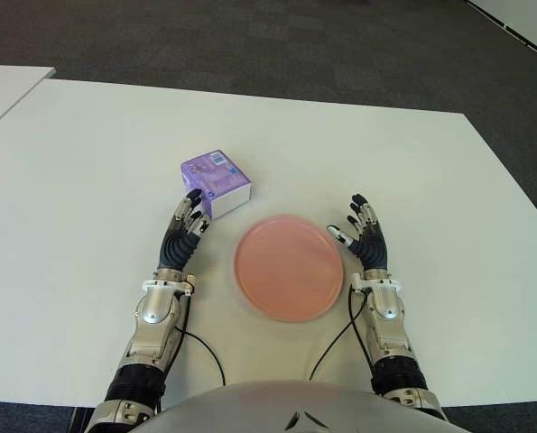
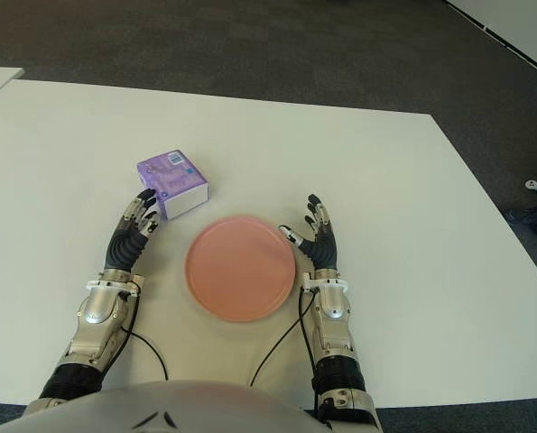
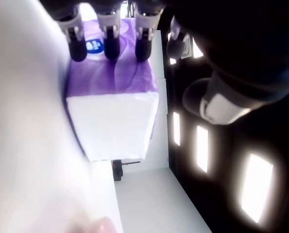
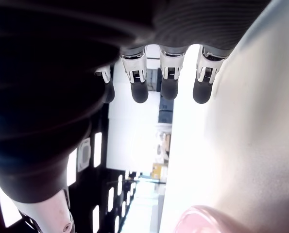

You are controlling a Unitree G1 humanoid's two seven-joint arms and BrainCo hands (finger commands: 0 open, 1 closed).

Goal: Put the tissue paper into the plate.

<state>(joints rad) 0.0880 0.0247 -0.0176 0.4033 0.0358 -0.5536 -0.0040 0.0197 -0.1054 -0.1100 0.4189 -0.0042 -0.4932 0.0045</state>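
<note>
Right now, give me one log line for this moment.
step: reach | left robot hand: open, at tissue pack, no grasp | right robot hand: open, right of plate | plate: holds nothing

Each robot hand (image 1: pixel 183 231) is black-fingered, on silver forearms trailing black cables (image 1: pixel 200 347).

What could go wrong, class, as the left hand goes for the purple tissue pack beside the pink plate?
1. The left hand is open, fingertips just short of the tissue pack; reaching on could shove it away instead of gripping it.
2. The pink plate lies close by; a low carry might clip its rim and shift it.
</note>
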